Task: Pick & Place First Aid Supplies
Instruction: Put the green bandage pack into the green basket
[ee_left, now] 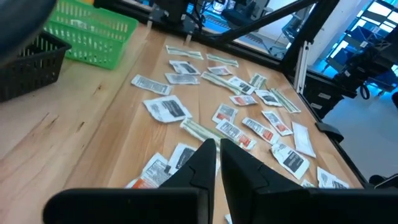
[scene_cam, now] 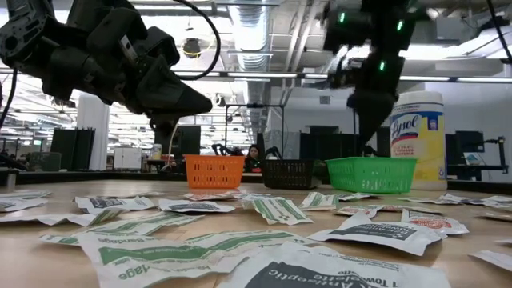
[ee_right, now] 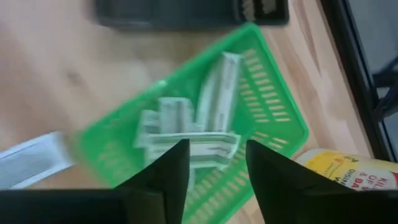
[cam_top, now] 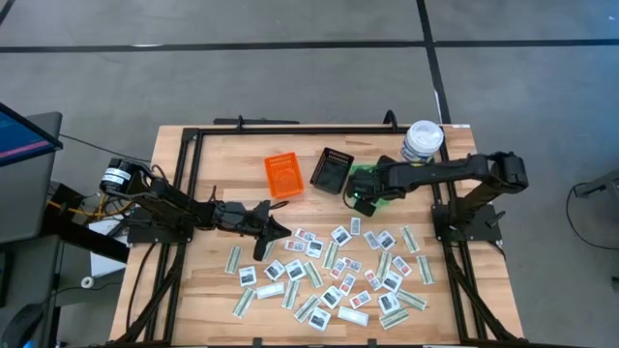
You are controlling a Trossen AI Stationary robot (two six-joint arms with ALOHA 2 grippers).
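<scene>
Several strips (ee_right: pixel 186 124) lie in the green bin (ee_right: pixel 273 130); our right gripper (ee_right: pixel 214 165), fingers apart, should lift straight up. Left gripper (ee_left: pixel 217 162) waits closed.

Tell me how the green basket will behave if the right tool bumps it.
The green basket is thin open mesh holding only a few paper strips, so it is probably light and would slide on the smooth table. Low and wide, it seems unlikely to tip. The right tool hovers open above it.
</scene>
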